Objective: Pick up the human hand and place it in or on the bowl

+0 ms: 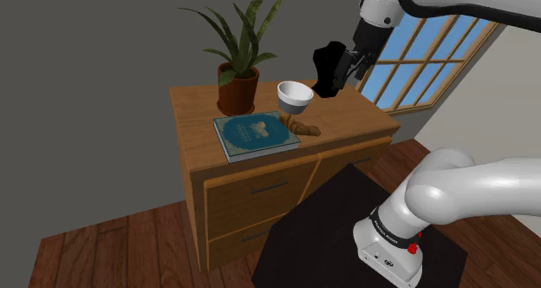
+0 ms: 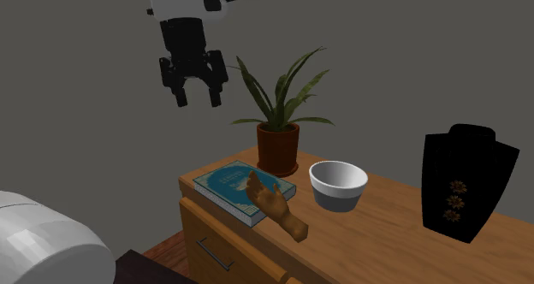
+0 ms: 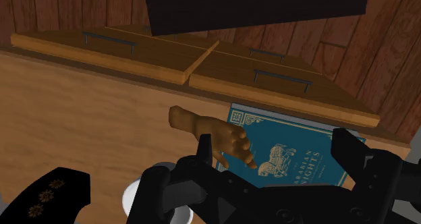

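- Brown in colour, the human hand (image 2: 275, 205) is lying on the wooden dresser top (image 2: 385, 239). Its fingers are resting over the near corner of a teal book (image 2: 224, 184), and its wrist end is pointing toward 5 o'clock in the second exterior view.
- The white bowl (image 2: 338, 186) is standing upright at the hand's 2 o'clock in that view, near the hand but apart from it.
- In the shoulder view the hand (image 1: 303, 127) is lying at about 6 o'clock of the bowl (image 1: 295, 94), against the edge of the book (image 1: 254, 134).
- The black gripper (image 2: 198, 98) is hanging in the air well above the dresser, at 11 o'clock of the hand in the second exterior view. It is pointing downward, its two fingers are standing apart, and nothing is sitting between them.
- In the wrist view the hand (image 3: 216, 136) is showing beyond the spread black fingers (image 3: 351, 152), lying half on the book (image 3: 297, 155), with the bowl's rim (image 3: 135, 196) just beside the gripper body.
- A potted plant (image 2: 278, 148) is standing at 12 o'clock of the hand in the second exterior view.
- A black jewellery bust (image 2: 466, 184) with small gold flowers is standing at 3 o'clock of the bowl on the same top.
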Controlling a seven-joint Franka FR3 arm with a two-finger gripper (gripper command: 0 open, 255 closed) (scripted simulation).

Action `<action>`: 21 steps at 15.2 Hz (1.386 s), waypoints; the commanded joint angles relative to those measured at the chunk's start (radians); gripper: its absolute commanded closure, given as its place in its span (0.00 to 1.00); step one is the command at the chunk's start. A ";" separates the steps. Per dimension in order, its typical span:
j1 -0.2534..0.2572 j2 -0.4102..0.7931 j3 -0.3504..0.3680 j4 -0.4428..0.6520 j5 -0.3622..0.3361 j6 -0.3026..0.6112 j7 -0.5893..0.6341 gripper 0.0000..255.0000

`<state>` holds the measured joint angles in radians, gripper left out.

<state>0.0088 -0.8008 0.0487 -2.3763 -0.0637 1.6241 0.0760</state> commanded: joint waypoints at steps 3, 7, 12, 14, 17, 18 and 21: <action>-0.004 0.030 -0.005 -0.041 0.000 0.076 0.006 0.00; -0.013 0.108 -0.016 -0.107 0.000 0.231 0.017 0.00; -0.025 0.243 -0.028 -0.155 -0.002 0.428 0.031 0.00; -0.030 0.307 -0.033 -0.163 -0.002 0.506 0.036 0.00; -0.036 0.412 -0.039 -0.163 -0.002 0.620 0.042 0.00; -0.038 0.449 -0.041 -0.160 -0.001 0.656 0.044 0.00; -0.043 0.565 -0.048 -0.141 0.001 0.761 0.049 0.00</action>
<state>-0.0337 -0.2724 0.0012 -2.5193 -0.0640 2.3460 0.1208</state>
